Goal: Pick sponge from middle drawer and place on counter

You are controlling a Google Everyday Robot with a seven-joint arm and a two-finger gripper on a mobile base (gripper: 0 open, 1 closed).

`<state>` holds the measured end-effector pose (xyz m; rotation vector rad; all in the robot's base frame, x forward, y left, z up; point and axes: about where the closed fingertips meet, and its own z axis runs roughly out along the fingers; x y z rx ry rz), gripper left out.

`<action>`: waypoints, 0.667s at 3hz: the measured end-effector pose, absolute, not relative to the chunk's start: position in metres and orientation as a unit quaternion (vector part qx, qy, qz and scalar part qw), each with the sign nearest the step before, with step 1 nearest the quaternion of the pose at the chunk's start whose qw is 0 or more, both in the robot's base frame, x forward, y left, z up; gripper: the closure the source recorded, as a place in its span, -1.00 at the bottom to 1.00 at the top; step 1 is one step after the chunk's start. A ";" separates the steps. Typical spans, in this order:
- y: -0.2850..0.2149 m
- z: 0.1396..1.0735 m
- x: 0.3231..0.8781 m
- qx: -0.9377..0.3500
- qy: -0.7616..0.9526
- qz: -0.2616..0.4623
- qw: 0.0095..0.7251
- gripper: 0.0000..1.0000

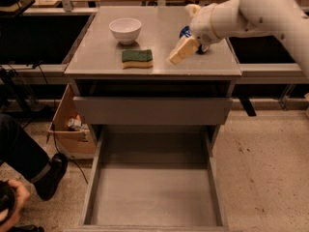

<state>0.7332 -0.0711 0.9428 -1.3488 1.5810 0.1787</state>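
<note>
One small rectangular sponge (pixel 137 58), dark green over yellow, lies flat on the matte grey worktop (pixel 159 23) near its front edge, just in front of the white ceramic bowl (pixel 125 29), so the placing looks done. The cream-tipped end effector (pixel 182 51) hangs over the worktop to the sponge's right, apart from it and holding nothing; how far open it is I cannot tell. The wide grey metal middle drawer (pixel 152 192) stands open. A good retreat lifts straight up, avoiding the blue soda can (pixel 185 31) just behind.
</note>
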 end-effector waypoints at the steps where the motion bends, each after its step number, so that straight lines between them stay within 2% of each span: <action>1: -0.125 0.949 0.733 -0.536 0.678 0.048 0.502 -1.00; 2: -0.127 0.949 0.733 -0.535 0.679 0.046 0.501 -1.00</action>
